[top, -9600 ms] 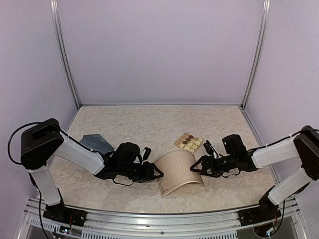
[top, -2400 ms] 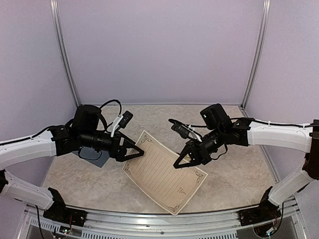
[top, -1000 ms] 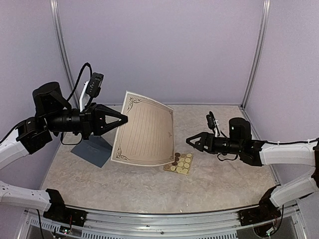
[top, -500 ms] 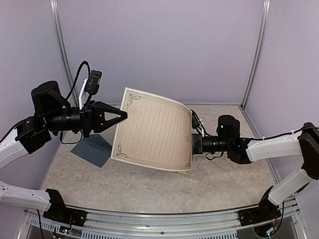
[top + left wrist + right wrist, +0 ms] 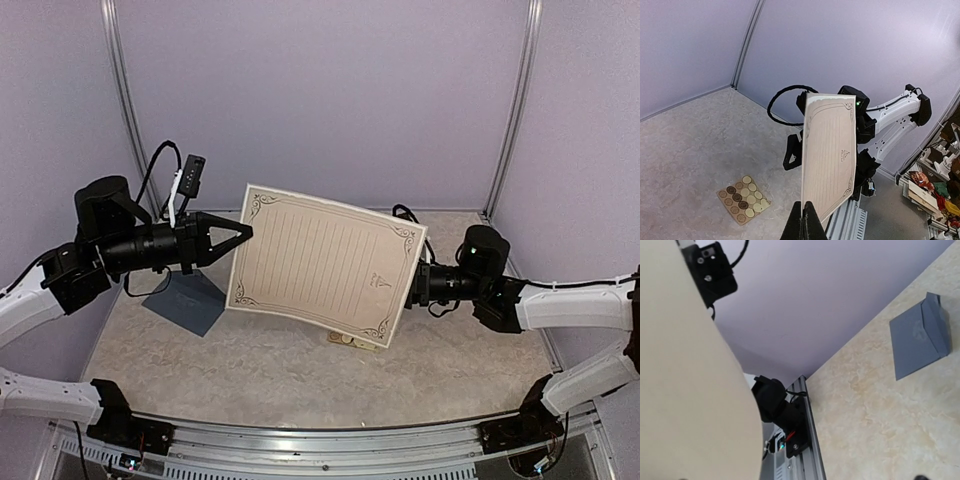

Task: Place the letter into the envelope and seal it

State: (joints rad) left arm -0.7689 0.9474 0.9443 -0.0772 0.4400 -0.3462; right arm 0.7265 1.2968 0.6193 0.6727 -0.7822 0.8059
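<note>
Since my right hand [image 5: 418,283] came back wide open at the letter's [image 5: 320,265] right edge, left hand [image 5: 243,233] alone pinches it upright mid-frame; envelope [image 5: 185,300] flat on counter [image 5: 300,370], lower left. Prob. regrip & fold next.

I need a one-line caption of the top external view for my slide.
Left tool holds the letter aloft by one edge; right arm reaches toward the opposite edge.

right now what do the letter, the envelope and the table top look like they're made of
The letter: thin matte beige paper, printed border, bowing slightly. The envelope: matte slate-blue paper, crisp folded flap. The table top: mottled beige stone look, likely laminate, though that stays unsure.
</note>
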